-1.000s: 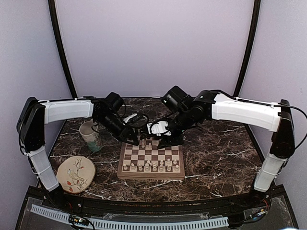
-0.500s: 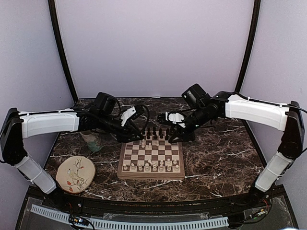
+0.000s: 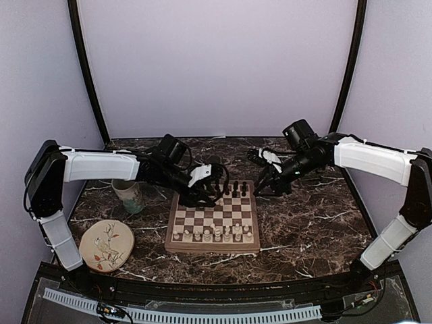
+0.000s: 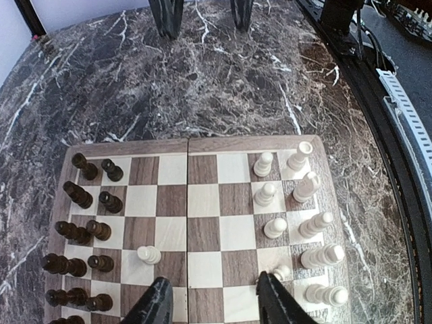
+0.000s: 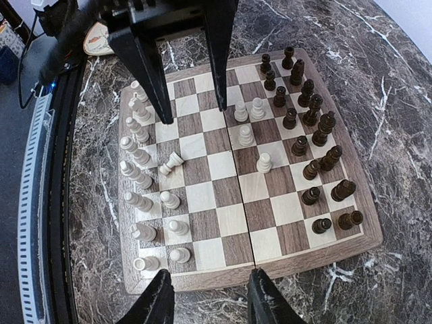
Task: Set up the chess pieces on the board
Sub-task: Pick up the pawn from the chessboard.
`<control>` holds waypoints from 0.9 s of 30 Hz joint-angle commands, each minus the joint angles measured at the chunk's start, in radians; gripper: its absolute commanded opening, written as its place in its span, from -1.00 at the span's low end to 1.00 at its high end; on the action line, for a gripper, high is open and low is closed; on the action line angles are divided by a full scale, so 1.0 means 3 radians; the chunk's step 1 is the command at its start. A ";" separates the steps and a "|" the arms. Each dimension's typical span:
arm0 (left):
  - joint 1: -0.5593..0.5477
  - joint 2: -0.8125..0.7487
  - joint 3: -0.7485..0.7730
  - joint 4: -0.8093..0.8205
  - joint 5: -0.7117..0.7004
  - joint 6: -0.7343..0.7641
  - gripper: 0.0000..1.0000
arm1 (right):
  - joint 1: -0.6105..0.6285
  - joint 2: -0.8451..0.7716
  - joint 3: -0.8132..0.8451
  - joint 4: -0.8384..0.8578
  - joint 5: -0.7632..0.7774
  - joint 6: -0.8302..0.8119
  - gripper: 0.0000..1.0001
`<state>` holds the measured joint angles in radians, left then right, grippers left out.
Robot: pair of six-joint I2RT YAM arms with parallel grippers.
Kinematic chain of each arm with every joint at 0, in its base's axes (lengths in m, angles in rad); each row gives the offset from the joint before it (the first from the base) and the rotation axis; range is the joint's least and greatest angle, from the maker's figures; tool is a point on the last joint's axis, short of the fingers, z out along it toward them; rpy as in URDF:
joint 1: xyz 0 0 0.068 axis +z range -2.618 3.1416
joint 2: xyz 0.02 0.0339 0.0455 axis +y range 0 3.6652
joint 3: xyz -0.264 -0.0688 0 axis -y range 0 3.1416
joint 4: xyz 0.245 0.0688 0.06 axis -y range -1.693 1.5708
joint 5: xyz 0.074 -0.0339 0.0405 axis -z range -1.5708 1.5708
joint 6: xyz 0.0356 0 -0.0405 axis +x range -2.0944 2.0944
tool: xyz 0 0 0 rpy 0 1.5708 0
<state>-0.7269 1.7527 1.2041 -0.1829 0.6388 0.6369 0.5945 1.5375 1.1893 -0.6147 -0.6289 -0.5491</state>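
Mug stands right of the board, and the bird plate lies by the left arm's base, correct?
Not quite. The mug stands left of the board, not right of it, as the top external view shows. The plate does lie by the left arm's base.

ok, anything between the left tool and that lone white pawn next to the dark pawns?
Nothing visible. The white pawn stands just ahead of the open left tool, only bare board between them; the nearest dark pawn stands beside it, off the path.
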 commanded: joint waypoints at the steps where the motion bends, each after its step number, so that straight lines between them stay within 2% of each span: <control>1: -0.0026 0.0189 0.0164 -0.0398 0.0132 0.0270 -0.10 | -0.0090 -0.0049 -0.0038 0.0122 -0.0248 0.0075 -0.25; 6: -0.0041 0.0338 0.0327 -0.0636 0.0241 0.0356 -0.10 | -0.0138 -0.0010 -0.0077 0.0127 -0.0360 0.0068 -0.24; 17: -0.0140 0.0432 0.0268 -0.0662 0.0105 0.0474 -0.03 | -0.0151 0.0099 -0.0068 0.0081 -0.0477 0.0031 -0.23; 27: -0.0196 0.0493 0.0248 -0.0681 0.0036 0.0564 -0.06 | -0.0151 0.0097 -0.0080 0.0104 -0.0466 0.0056 -0.23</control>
<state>-0.7734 1.8881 1.2732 -0.3546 0.6628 0.7753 0.5552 1.5608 1.1740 -0.5987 -0.7483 -0.5385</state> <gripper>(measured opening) 0.477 0.386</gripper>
